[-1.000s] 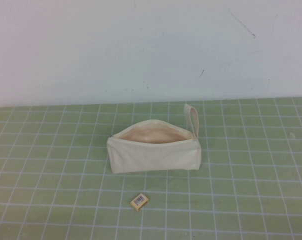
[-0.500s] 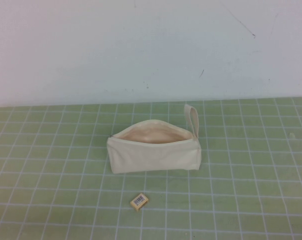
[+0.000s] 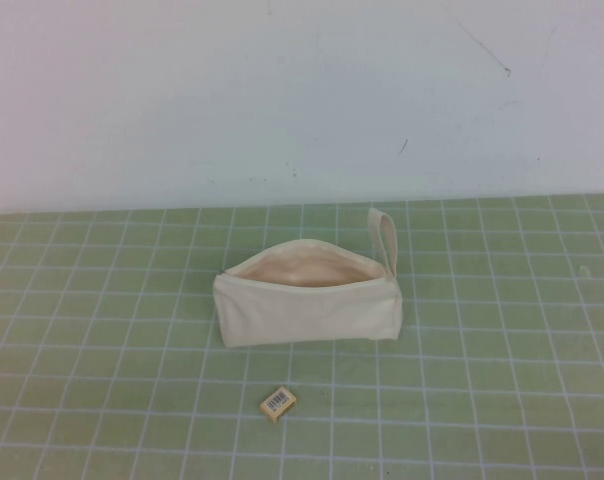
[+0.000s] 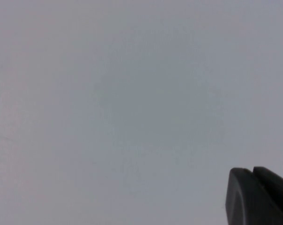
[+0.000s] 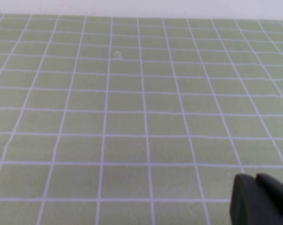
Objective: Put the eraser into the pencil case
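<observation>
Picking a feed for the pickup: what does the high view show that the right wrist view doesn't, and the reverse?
Only the high view shows the eraser lying on the mat in front of the open pencil case; neither arm appears there. Only the right wrist view shows a dark bit of the right gripper, over bare mat. Both show the green grid mat. The left gripper faces a blank surface.

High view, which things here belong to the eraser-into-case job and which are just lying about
Part of the job:
- eraser, on the mat in front of the case
- pencil case, unzipped, mouth open
- left gripper and right gripper, each seen only by its own wrist camera

Just there:
- green grid mat
- white wall
</observation>
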Motion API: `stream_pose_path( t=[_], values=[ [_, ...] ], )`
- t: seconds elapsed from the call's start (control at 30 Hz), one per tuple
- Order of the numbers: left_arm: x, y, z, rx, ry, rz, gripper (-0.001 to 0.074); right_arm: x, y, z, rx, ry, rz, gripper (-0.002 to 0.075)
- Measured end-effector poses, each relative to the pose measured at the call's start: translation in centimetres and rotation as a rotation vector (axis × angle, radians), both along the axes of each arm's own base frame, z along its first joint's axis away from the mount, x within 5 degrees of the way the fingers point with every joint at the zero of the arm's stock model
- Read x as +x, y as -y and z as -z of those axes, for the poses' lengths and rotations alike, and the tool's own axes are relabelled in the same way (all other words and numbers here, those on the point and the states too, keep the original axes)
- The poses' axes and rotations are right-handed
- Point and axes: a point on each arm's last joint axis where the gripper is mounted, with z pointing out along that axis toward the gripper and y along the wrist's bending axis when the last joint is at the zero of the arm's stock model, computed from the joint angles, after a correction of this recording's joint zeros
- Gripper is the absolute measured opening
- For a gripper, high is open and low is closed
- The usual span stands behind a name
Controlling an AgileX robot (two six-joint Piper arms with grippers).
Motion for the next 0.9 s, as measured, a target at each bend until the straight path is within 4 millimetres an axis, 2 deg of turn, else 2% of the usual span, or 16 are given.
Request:
stream_pose_path(
  t=[0.13, 0.23, 0.37, 0.43, 0.57, 0.67, 0.77, 0.9],
  values=[
    [-0.9, 0.5, -4.9, 0.088, -0.070, 0.030, -0.0001, 0.0, 0.0, 0.0, 0.000, 0.000, 0.000, -0.0001],
    [-0.6, 1.0, -8.5, 0.185, -0.161, 0.048, -0.0001, 0.0, 0.0, 0.0, 0.000, 0.000, 0.000, -0.0001],
    [1.3, 2.0, -12.1, 0.330, -0.399, 0.129, -0.0001, 0.0, 0.0, 0.0, 0.000, 0.000, 0.000, -0.0001],
    [3.6, 2.8, -12.9, 0.419, -0.577, 0.205, -0.0001, 0.0, 0.0, 0.0, 0.000, 0.000, 0.000, -0.0001],
    [7.6, 4.3, -12.2, 0.561, -0.827, 0.391, -0.0001, 0.0, 0.0, 0.0, 0.000, 0.000, 0.000, -0.0001],
    [10.9, 5.4, -10.5, 0.628, -0.924, 0.534, -0.0001, 0.0, 0.0, 0.0, 0.000, 0.000, 0.000, -0.0001],
    [14.4, 6.2, -8.2, 0.603, -1.017, 0.638, -0.0001, 0.0, 0.0, 0.0, 0.000, 0.000, 0.000, -0.0001],
    [17.3, 7.5, -5.2, 0.651, -1.130, 0.702, -0.0001, 0.0, 0.0, 0.0, 0.000, 0.000, 0.000, -0.0001]
  ],
)
